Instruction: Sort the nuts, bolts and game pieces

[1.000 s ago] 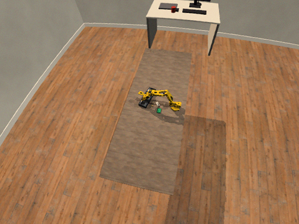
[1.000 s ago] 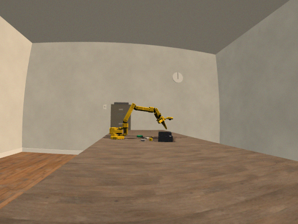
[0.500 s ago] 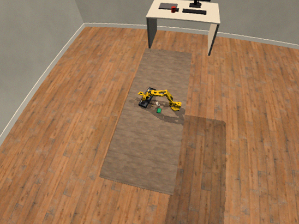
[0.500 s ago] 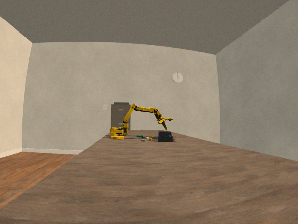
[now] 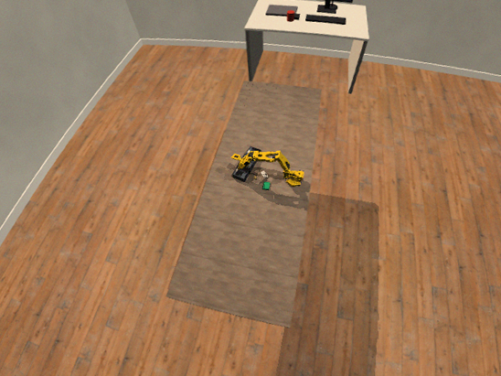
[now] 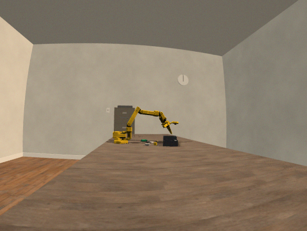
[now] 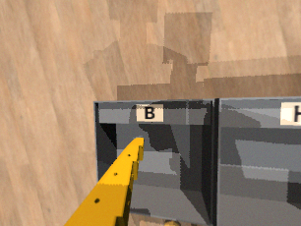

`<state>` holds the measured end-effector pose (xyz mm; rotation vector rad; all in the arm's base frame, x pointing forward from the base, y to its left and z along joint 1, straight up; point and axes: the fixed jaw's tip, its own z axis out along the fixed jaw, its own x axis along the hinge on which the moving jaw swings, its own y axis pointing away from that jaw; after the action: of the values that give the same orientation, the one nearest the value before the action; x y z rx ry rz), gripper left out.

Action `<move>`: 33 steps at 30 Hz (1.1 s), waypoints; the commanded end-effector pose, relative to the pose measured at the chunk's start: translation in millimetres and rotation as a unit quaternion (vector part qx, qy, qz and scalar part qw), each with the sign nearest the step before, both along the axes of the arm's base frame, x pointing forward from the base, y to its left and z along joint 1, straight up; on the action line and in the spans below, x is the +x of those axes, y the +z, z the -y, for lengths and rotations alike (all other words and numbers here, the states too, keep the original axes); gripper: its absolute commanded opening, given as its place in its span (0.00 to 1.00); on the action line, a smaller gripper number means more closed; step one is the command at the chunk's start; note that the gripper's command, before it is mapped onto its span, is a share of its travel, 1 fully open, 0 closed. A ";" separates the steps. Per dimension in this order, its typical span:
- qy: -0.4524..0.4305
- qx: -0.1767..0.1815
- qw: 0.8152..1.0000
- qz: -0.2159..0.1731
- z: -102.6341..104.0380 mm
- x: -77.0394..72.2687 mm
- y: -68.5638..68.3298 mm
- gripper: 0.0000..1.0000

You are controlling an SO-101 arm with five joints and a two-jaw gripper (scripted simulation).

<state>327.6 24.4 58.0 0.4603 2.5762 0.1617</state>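
In the wrist view the bin marked B [image 7: 154,162] lies below me, dark grey with a white label. A second bin [image 7: 261,162] stands to its right, with only part of its label showing. My yellow fixed finger [image 7: 129,162] points down over bin B. My gripper [image 6: 171,126] is open and empty, hovering above the dark bins [image 6: 170,140]. Small loose pieces [image 6: 151,143] and a green piece [image 6: 144,140] lie on the table between the bins and my base [image 6: 120,137]. In the top view my arm [image 5: 265,159] reaches left over the bins [image 5: 244,168].
Something small and tan shows at the bottom edge of the wrist view [image 7: 171,223]; I cannot tell what it is. A green piece [image 5: 267,186] and small pale pieces [image 5: 262,174] lie near my base [image 5: 295,178].
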 end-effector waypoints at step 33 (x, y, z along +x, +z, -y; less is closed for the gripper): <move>0.001 0.005 0.999 0.034 -3.4 6.1 19.6 1.00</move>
<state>327.6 24.4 58.0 0.4603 2.5763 0.1617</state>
